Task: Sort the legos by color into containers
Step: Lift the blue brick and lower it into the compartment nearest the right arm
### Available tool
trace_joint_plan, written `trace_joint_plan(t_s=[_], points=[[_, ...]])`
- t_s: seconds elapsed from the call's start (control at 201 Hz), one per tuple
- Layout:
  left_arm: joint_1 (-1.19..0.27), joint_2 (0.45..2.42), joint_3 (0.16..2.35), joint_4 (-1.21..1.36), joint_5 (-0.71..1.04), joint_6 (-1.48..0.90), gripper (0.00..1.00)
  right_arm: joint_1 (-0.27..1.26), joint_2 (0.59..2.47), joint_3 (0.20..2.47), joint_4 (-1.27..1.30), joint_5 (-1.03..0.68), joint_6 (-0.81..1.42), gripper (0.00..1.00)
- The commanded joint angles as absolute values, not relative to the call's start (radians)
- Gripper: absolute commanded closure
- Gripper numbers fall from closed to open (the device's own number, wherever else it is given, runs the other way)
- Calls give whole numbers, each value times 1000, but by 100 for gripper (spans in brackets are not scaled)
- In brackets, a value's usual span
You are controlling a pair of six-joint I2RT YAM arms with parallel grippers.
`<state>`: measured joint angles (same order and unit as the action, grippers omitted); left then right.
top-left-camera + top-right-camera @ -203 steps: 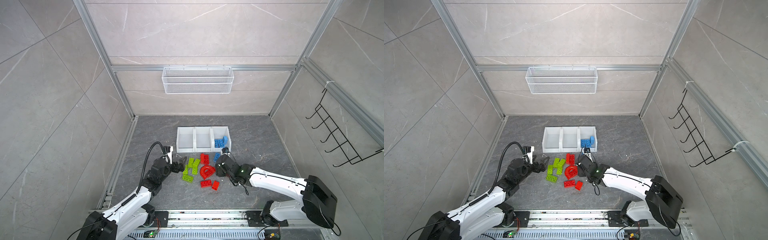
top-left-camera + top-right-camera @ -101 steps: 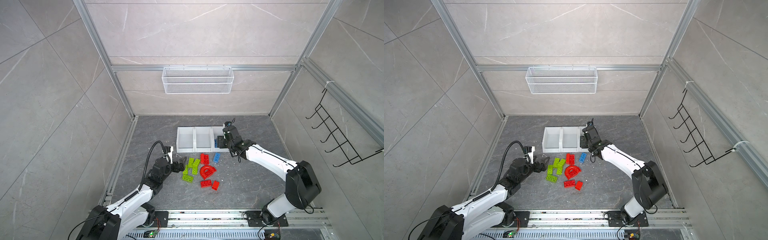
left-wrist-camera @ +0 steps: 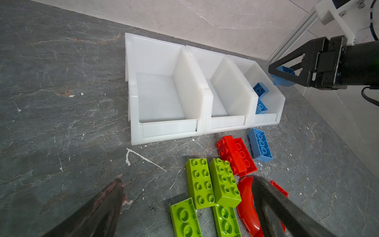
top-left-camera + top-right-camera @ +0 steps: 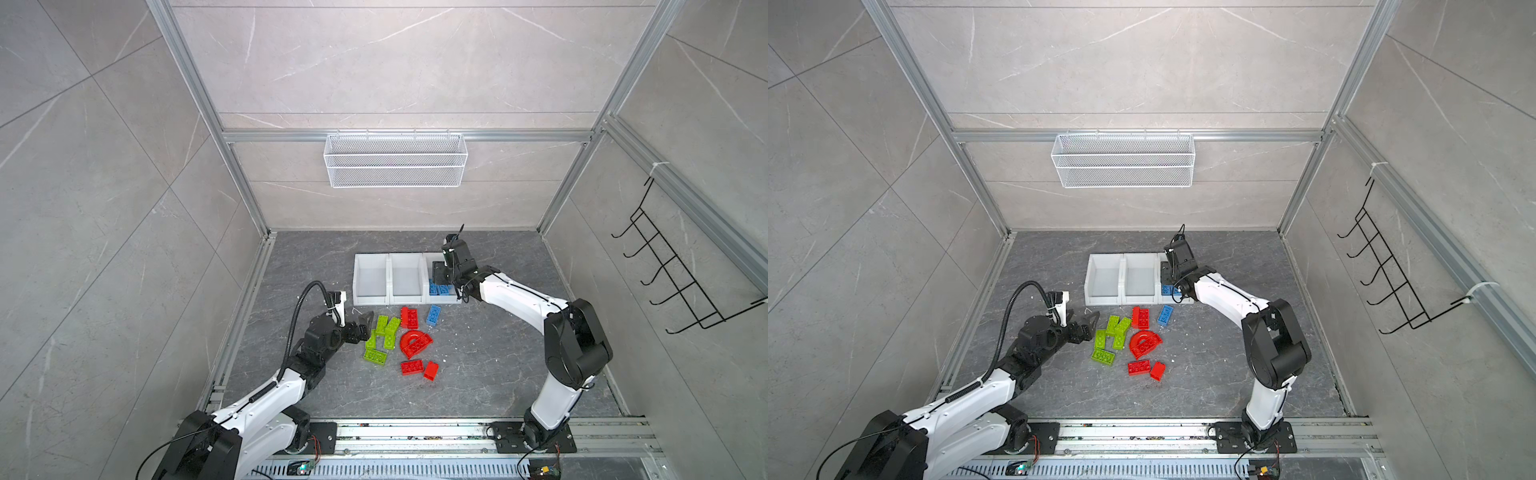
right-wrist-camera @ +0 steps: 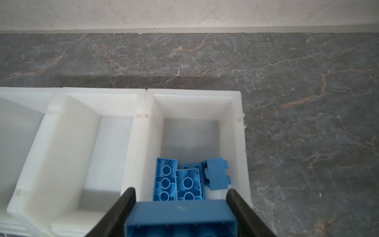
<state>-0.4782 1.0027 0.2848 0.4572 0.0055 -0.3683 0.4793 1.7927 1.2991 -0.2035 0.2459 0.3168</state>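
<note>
Three white containers stand in a row; the left (image 4: pixel 358 276) and middle (image 4: pixel 391 275) hold nothing, and the right container (image 5: pixel 192 92) holds several blue legos (image 5: pixel 178 181). My right gripper (image 5: pixel 180 190) hangs over that right container, shut on a blue brick (image 5: pixel 180 213), and shows in both top views (image 4: pixel 439 272) (image 4: pixel 1168 274). My left gripper (image 3: pixel 186 179) is open, low at the left edge of the green legos (image 4: pixel 382 336). Red legos (image 4: pixel 415 343) lie right of the green ones. A loose blue brick (image 4: pixel 433 314) lies before the right container.
A white wire basket (image 4: pixel 395 160) hangs on the back wall. A black hook rack (image 4: pixel 673 274) is on the right wall. An aluminium rail (image 4: pixel 415 430) runs along the front, carrying both arm bases.
My right arm has swung from beside the pile up and back to over the right container, carrying a blue brick. My left arm has barely moved.
</note>
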Motion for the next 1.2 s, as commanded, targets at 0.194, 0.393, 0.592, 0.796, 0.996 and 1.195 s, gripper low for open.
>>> trace_joint_plan(t_s=[0.194, 0.393, 0.592, 0.796, 0.996, 1.195], points=[[-479, 959, 283, 497, 21, -379, 0, 450, 1901, 1402, -215, 234, 308, 43], [-479, 932, 277, 486, 9, -364, 0, 450, 1954, 1463, -274, 182, 338, 41], [-479, 934, 281, 471, -17, -356, 0, 449, 1983, 1481, -279, 217, 331, 41], [-480, 961, 285, 480, -14, -356, 0, 445, 2009, 1500, -277, 200, 327, 39], [-479, 954, 282, 482, -14, -355, 0, 445, 2014, 1511, -279, 187, 324, 34], [-479, 919, 277, 462, -37, -336, 0, 444, 1996, 1526, -321, 189, 306, 14]])
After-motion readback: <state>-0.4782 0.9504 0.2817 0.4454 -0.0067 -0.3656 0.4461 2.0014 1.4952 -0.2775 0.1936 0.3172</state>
